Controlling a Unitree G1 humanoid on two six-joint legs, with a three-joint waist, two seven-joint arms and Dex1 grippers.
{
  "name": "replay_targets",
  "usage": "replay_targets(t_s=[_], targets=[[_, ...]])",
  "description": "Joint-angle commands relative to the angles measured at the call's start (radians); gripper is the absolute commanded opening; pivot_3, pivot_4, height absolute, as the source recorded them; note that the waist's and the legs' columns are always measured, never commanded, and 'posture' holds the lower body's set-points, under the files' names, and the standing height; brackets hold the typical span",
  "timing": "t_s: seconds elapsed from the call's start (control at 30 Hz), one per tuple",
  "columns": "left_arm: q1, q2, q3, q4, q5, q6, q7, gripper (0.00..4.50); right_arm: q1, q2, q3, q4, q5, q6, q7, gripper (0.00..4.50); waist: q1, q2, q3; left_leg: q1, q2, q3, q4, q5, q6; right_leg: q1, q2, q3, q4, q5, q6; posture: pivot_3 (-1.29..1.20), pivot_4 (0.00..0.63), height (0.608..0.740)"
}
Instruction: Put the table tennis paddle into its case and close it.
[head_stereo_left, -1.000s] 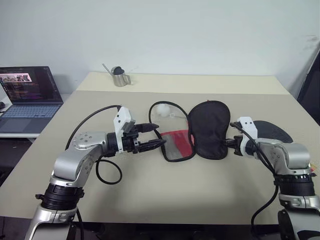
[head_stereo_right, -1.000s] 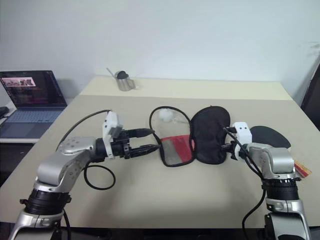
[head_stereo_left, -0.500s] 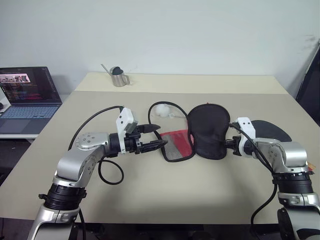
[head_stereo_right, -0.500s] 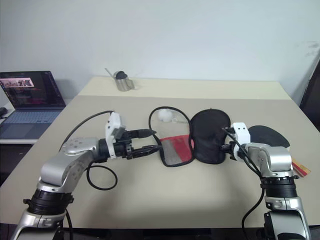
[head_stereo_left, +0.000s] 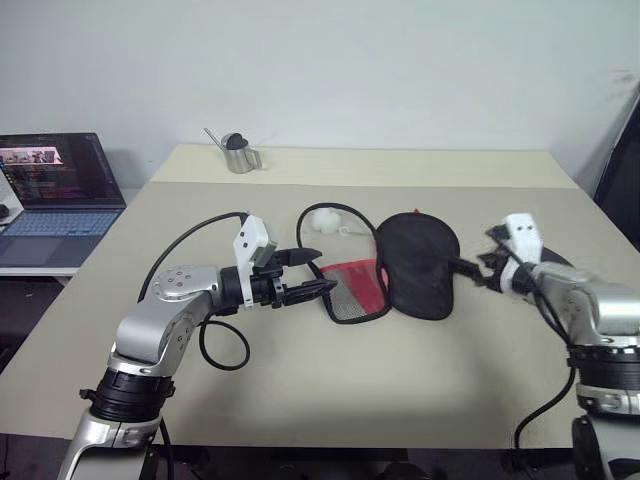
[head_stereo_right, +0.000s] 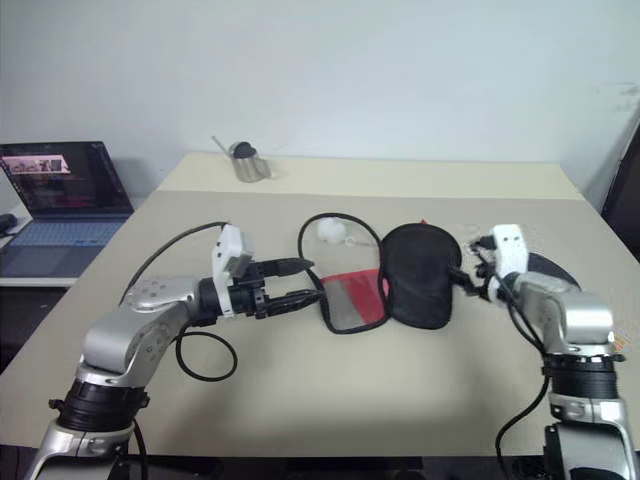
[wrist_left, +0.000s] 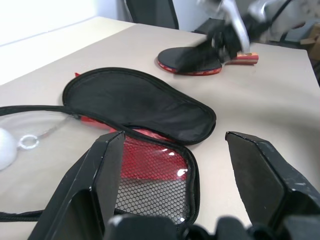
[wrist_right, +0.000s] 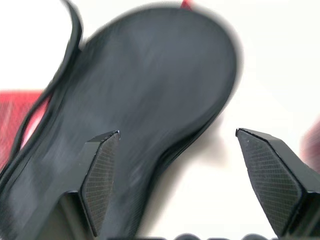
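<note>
Since the earlier frames, our right end effector (head_stereo_right: 470, 272) has let go of the case's black flap and drawn off to the right and upward, and the flap now lies flat instead of standing raised. Its two black fingers (wrist_right: 100, 180) are spread wide with nothing between them, hovering just beside the round end of the case (head_stereo_left: 415, 262), apart from it.

Our left end effector (head_stereo_left: 308, 273) has kept its place over the tabletop (head_stereo_left: 320, 380). Its fingers (wrist_left: 95, 185) are also spread and empty, pointing toward the red narrow end of the case, where we see the black mesh pocket (wrist_left: 150, 187) just ahead of the fingertips. We cannot tell whether the tips touch the fabric.

The case sits near the middle of the tabletop, its black flap folded over to the right and its zip edge looping out to the left around a clear plastic panel. The white fluffy charm (head_stereo_left: 322, 219) rests at the far side of that loop.

The table tennis paddle (wrist_left: 192, 60) lies flat on the tabletop outside the case, beyond our right arm, black face up with red showing at the rim.

At the far edge stands a small metal pitcher (head_stereo_left: 240, 155). An open laptop (head_stereo_left: 58, 195) sits on a lower surface off to the left.
</note>
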Motion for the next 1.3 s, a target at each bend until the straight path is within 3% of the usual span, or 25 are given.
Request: replay_targets(t_s=[0.03,0.33,0.7,1.3], targets=[[-0.016,-0.009,0.005,-0.052,-0.011,-0.003,0.012,3.52,0.028,-0.073,-0.048,0.062,-0.032,-0.184,0.074,4.10,0.002,0.000,0.000,0.000,0.000,0.000,0.000,0.000,0.000,0.001,0.000,0.000,0.000,0.000,0.000,0.00,0.150,0.740],[-0.044,-0.028,-0.043,-0.078,-0.005,-0.007,-0.003,3.52,0.036,-0.305,0.042,0.387,-0.112,-0.373,0.372,4.10,-0.002,0.001,0.001,0.001,0.000,0.001,0.001,0.000,0.000,0.001,0.000,0.001,0.001,0.000,0.000,0.00,0.150,0.740],[-0.051,-0.038,-0.059,-0.074,-0.003,-0.014,-0.010,3.52,-0.026,-0.380,0.163,0.726,-0.249,-0.550,0.554,4.10,-0.005,0.001,0.001,0.004,0.000,0.003,0.002,0.000,0.000,0.003,0.000,0.003,0.002,0.000,0.000,0.00,0.150,0.740],[-0.051,-0.038,-0.057,-0.087,-0.015,-0.006,-0.013,3.52,-0.100,-0.408,0.174,1.016,-0.340,-0.665,0.544,4.10,-0.005,0.002,0.001,0.007,0.000,0.004,0.002,0.000,0.000,0.005,0.000,0.004,0.002,0.000,0.000,0.00,0.150,0.740]])
